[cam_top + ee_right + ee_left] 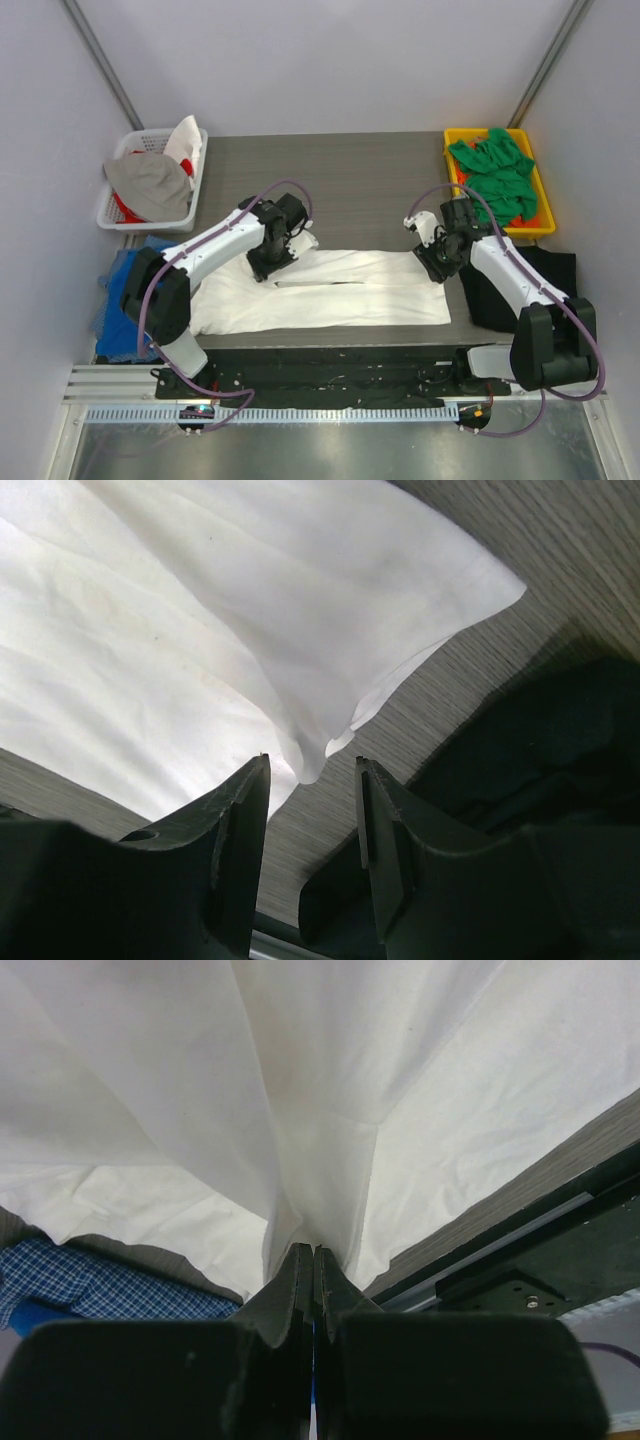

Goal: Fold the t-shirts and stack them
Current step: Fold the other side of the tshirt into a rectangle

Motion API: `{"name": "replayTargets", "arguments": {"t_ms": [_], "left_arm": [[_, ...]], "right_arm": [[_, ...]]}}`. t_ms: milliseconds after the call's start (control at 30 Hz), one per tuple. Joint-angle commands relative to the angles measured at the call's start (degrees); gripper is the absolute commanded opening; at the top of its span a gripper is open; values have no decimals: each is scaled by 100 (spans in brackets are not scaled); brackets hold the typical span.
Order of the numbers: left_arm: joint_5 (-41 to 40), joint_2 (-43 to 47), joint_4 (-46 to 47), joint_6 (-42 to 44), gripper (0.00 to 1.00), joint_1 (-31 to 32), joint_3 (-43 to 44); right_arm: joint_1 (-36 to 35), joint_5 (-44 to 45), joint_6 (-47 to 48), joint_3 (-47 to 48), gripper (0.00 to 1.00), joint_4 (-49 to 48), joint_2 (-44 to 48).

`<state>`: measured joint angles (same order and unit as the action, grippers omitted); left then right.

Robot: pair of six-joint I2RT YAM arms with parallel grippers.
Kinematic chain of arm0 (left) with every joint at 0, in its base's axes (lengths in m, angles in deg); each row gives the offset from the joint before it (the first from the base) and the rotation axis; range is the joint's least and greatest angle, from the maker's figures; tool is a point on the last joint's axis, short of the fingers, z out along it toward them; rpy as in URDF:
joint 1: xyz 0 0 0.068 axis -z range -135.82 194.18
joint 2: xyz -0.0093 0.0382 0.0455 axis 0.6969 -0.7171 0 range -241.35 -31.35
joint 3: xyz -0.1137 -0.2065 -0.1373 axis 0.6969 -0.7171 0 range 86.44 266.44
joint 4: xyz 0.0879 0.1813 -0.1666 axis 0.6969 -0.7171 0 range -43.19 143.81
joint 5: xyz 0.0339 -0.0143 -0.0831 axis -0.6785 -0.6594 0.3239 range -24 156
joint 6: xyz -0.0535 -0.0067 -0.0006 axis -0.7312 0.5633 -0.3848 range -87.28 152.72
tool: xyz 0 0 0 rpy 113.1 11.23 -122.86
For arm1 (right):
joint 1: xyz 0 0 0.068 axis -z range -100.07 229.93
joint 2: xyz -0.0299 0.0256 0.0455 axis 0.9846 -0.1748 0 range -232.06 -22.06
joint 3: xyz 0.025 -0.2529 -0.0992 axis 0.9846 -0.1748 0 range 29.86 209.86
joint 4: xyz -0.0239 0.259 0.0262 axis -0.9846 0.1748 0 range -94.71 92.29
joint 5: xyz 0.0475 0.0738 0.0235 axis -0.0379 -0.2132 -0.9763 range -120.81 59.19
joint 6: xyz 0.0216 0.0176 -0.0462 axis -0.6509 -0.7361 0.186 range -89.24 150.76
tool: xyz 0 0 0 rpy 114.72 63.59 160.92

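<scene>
Here, white t-shirt [330,1080] in left pincer [314,1252]

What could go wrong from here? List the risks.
The left jaws are shut on a thin pinch of the white t-shirt; it may slip out when pulled. The right jaws stand open at its corner, unclamped; lifting now would likely skew the fold. The black t-shirt lies right beside them and could get caught.

A t-shirt [340,295] lies spread on the table [350,180], basket [140,222] behind-left, tray [515,228] behind-right.
</scene>
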<state>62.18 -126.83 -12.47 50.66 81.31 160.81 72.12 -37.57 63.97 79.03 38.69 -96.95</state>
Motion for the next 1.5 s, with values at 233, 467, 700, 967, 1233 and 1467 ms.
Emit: {"name": "replayTargets", "arguments": {"t_ms": [233,467,700,967,1233,1467], "left_arm": [[-111,91,194,-27,0,41,-28],[-76,38,265,-44,0,41,-54],[-111,39,247,-18,0,41,-63],[-155,-6,238,-18,0,40,-19],[-155,-67,344,-27,0,41,-54],[-137,-111,467,-18,0,41,-124]], "right_arm": [[-36,105,54,348,46,-507,-341],[-27,123,45,357,46,-622,-614],[-27,-88,89,260,46,-350,-491],[-36,-255,186,67,45,-191,-114],[-36,52,133,436,45,-288,-113],[-36,228,168,366,45,-815,-587]]}}
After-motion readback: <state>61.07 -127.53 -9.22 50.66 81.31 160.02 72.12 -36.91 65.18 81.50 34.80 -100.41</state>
